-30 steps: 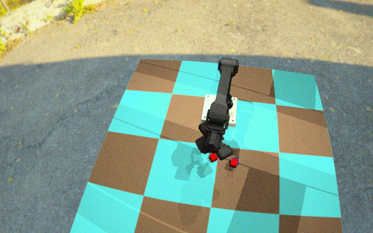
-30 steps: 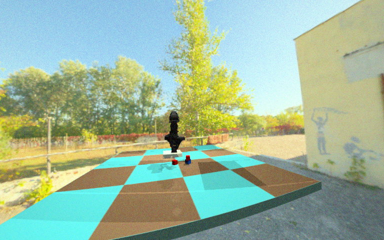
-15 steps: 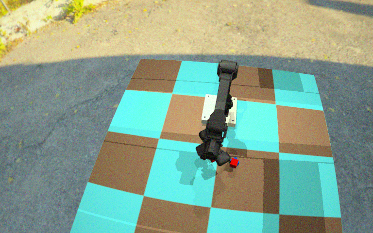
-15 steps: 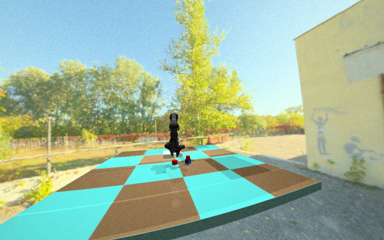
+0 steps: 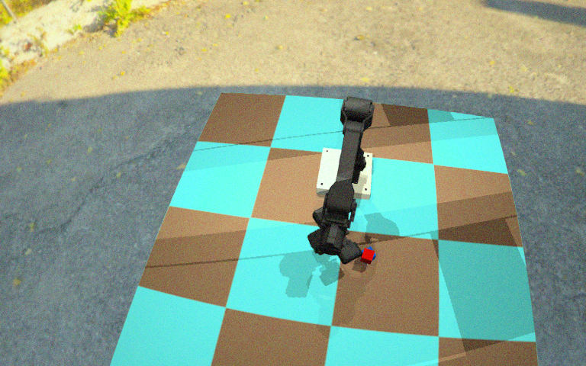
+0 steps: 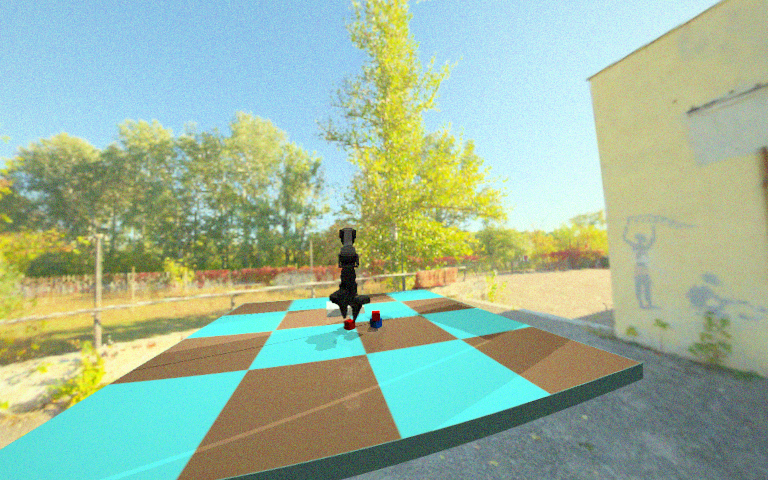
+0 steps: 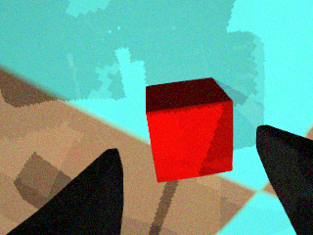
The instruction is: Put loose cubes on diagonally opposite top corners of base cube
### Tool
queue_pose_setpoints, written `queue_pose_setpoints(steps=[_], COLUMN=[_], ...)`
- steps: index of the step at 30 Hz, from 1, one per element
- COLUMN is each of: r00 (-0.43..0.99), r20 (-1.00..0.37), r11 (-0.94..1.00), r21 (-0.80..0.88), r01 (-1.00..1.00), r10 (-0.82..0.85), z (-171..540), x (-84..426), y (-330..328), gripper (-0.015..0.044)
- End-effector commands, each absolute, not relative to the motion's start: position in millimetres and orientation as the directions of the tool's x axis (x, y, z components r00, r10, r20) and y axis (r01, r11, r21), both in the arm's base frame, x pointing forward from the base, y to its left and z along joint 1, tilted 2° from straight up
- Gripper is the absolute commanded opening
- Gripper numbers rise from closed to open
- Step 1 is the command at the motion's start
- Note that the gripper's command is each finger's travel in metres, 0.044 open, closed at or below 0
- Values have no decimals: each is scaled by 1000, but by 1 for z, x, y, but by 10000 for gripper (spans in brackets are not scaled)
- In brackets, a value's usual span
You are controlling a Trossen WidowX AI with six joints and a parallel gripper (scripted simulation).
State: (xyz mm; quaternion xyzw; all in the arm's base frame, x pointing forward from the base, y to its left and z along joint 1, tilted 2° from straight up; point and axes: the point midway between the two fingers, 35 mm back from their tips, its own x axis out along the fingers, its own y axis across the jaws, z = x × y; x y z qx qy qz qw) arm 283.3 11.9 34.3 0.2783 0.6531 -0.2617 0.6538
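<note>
One red cube (image 5: 367, 255) (image 6: 375, 314) rests on top of the blue base cube (image 5: 374, 256) (image 6: 375, 324). In the top view bits of blue show at its back and right; which corner it caps is too small to tell. The other red cube (image 6: 349, 325) (image 7: 183, 144) sits on the table beside the base cube, to its left in the exterior view. The arm hides it in the top view. My gripper (image 6: 350, 318) (image 7: 190, 148) is open, pointing down over this cube. Its fingers stand on either side of the cube in the wrist view, with space at both sides.
The checkered table (image 5: 287, 280) (image 6: 305, 404) carries everything, and its edge (image 6: 525, 410) is nearest the exterior camera. The white mounting plate (image 5: 328, 168) lies under the arm. The stacked red cube is close to the gripper's right side in the top view.
</note>
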Motion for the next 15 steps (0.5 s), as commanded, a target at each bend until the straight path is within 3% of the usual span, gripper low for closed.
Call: queue_pose_setpoints(steps=[1,11,15], r00=[5,5,5], r20=[-1000,-1000,-1000], r11=[703,703,703], r21=[17,17,17], r01=[711,711,711], r10=[20,20,20], z=[27,13,13], x=[282,281,281], y=[12,12,12], gripper=[265,265,160])
